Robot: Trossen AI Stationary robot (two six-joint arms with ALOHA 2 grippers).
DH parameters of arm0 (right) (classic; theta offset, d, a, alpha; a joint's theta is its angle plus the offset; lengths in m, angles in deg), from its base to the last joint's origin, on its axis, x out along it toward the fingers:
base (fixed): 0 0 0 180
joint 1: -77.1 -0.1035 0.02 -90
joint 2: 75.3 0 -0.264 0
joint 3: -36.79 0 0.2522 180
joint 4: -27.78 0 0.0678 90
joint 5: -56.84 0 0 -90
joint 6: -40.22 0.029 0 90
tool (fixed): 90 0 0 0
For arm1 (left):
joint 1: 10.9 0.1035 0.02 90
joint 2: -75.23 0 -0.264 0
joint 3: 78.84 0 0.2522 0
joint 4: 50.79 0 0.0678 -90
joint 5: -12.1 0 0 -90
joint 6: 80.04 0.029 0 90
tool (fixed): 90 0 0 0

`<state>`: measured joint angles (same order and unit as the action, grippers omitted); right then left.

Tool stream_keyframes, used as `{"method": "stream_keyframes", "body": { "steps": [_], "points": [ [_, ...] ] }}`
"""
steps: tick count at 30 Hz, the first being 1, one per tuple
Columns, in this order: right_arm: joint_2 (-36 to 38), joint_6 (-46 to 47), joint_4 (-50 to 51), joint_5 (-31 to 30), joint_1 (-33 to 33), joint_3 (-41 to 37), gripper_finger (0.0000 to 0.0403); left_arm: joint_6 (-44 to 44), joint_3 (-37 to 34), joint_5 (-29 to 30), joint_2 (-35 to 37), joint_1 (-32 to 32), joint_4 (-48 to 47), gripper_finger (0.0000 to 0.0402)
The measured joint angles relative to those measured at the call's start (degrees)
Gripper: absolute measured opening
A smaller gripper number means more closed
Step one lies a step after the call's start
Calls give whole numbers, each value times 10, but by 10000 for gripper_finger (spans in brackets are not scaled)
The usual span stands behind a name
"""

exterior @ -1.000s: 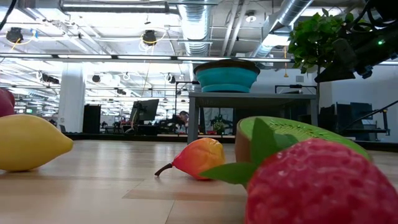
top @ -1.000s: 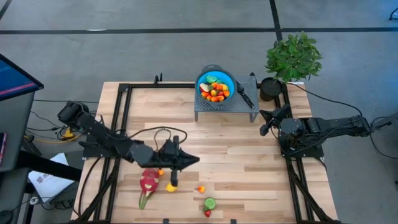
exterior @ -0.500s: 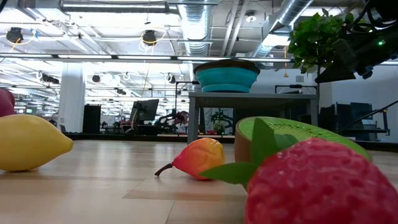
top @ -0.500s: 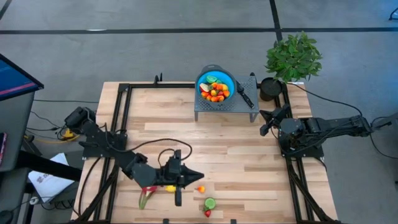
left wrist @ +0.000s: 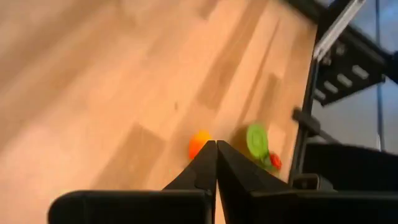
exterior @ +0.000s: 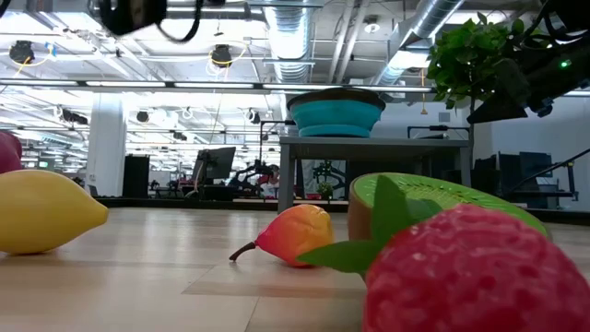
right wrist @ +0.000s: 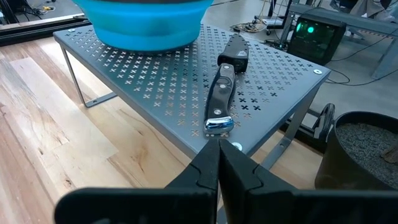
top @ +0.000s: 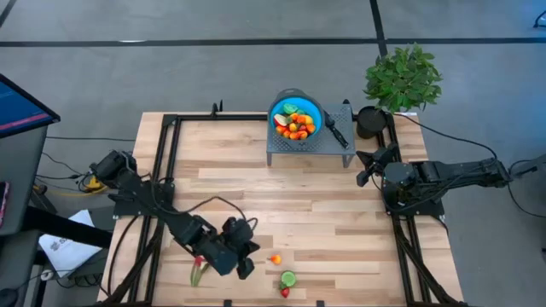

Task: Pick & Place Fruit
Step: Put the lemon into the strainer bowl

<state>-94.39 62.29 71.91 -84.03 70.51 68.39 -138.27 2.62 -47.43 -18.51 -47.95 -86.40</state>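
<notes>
A: What is seen of materials and shapes?

B: A pale planked wooden table (top: 341, 222) is framed by black rails. On its far side a grey perforated metal stand (top: 333, 147) carries a smooth blue bowl (top: 311, 109) heaped with small orange, red and green fruit (top: 295, 125); a black-handled knife (right wrist: 222, 98) lies on the stand beside the bowl.

A: And the loose fruit?

B: Near the front edge a small orange pear-shaped fruit (top: 275, 259), a flat green kiwi half (top: 288, 279) and a bumpy red strawberry (top: 285, 292) are found. A yellow lemon (exterior: 46, 212) is seen in the low view, and the green tips of a dragon fruit (top: 196, 275) show from under the left arm.

A: The claws?

B: The left gripper (top: 245, 271) is held pinched together above the table just beside the orange fruit, gripping nothing. The right gripper (top: 363, 176) is parked at the right side, likewise closed and empty, pointed at the stand.

A: The room?

B: A grey floor, a potted plant (top: 403, 77), and exposed ceiling ducts are shown.
</notes>
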Motion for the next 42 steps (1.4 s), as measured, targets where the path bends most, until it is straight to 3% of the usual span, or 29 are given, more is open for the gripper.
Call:
{"method": "stream_keyframes", "body": {
  "steps": [9, 17, 20, 27, 42],
  "points": [
    [0, 5, 3, 0, 0, 0, 0, -65, 21, -125, -78, 0, 5, 1],
    [0, 5, 4, 0, 0, 0, 0, -72, 54, -170, -65, -2, -5, 1],
    [-1, 5, 5, 0, 0, 0, 0, -72, 56, -191, -52, -1, -68, 1],
    [-12, 9, 4, -1, 0, 0, 0, -127, 57, -193, -13, -1, -256, 1],
    [-42, 11, 7, 0, 0, 0, 0, -92, 57, -194, -13, 1, -255, 4]
  ]
}}
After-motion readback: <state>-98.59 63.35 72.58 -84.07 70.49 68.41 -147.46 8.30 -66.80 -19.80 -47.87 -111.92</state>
